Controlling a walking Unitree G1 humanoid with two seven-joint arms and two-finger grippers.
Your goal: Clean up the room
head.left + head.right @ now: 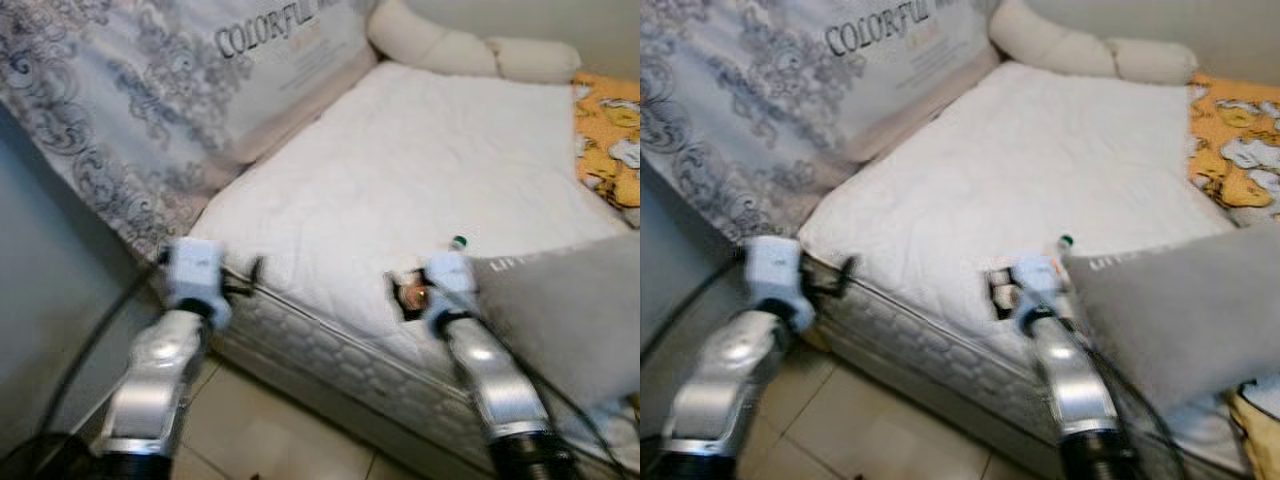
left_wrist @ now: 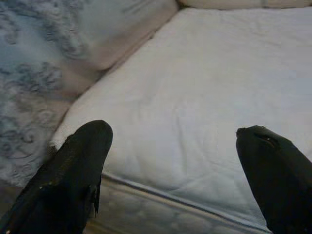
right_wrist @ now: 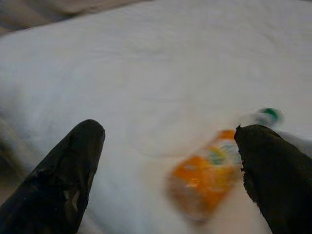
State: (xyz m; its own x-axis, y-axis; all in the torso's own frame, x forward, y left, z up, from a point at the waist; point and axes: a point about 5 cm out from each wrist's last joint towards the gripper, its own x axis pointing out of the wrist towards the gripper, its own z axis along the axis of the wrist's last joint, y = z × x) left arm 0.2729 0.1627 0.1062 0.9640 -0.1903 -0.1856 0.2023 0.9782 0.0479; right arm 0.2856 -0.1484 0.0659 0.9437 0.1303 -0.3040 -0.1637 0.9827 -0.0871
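Observation:
An orange drink bottle [image 3: 207,178] with a green cap [image 3: 269,115] lies on the white mattress [image 1: 420,170] near its front edge. My right gripper [image 3: 168,130] is open just short of it, and the bottle lies toward one finger. In the eye views the right gripper [image 1: 410,295] covers most of the bottle, leaving the green cap [image 1: 459,241] showing. My left gripper [image 1: 245,280] is open at the mattress's front left corner with nothing between its fingers [image 2: 83,161].
A grey pillow [image 1: 570,320] lies on the bed right beside my right arm. A large patterned bedding bag [image 1: 200,90] leans along the bed's left side. A cream bolster [image 1: 450,45] and a yellow printed blanket [image 1: 610,140] lie further back. Tiled floor [image 1: 270,430] is below.

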